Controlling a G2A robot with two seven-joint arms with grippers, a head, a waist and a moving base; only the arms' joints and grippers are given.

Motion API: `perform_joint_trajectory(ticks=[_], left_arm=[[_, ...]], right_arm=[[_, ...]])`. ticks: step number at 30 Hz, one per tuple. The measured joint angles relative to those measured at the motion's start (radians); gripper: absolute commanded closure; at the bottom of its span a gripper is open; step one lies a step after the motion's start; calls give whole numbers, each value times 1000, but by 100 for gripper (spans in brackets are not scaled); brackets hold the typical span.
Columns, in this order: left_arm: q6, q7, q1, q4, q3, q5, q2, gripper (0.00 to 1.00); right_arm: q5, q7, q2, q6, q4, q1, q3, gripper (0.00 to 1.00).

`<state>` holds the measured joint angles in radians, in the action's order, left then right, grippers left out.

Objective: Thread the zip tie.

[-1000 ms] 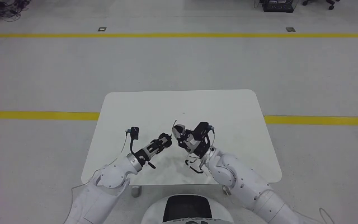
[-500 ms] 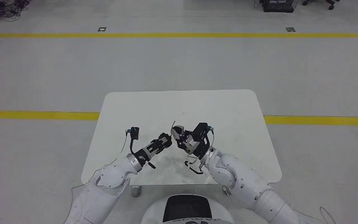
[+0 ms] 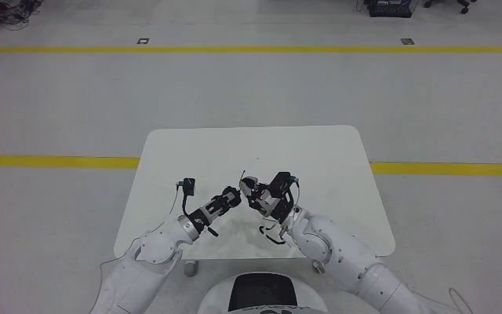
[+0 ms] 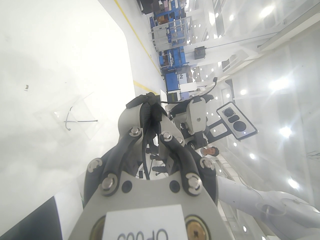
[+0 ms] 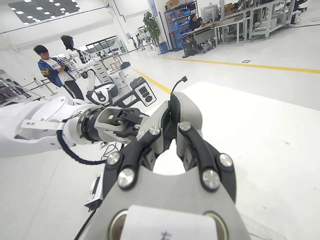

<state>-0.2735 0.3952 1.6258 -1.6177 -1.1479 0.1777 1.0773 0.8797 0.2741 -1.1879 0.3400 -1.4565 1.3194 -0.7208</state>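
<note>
Black zip tie [image 5: 184,78] is being pinched in the clenched right claw [image 5: 172,116], its end sticking up past the tips. Just beyond, the left claw [image 3: 232,195] is being held clenched as well, seemingly on the tie's strap, and is close to the right one. Both are being held above the near half of the white bench [image 3: 329,157].
</note>
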Motion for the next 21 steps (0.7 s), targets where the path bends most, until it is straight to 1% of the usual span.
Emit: perform_joint_trajectory(ticks=[12, 21], left_arm=[[0, 0, 0, 0, 0, 0, 0, 100], [0, 0, 0, 0, 0, 0, 0, 100]], right_arm=[[-32, -5, 7, 0, 9, -18, 25, 100], [-50, 4, 10, 0, 28, -16, 8, 100]])
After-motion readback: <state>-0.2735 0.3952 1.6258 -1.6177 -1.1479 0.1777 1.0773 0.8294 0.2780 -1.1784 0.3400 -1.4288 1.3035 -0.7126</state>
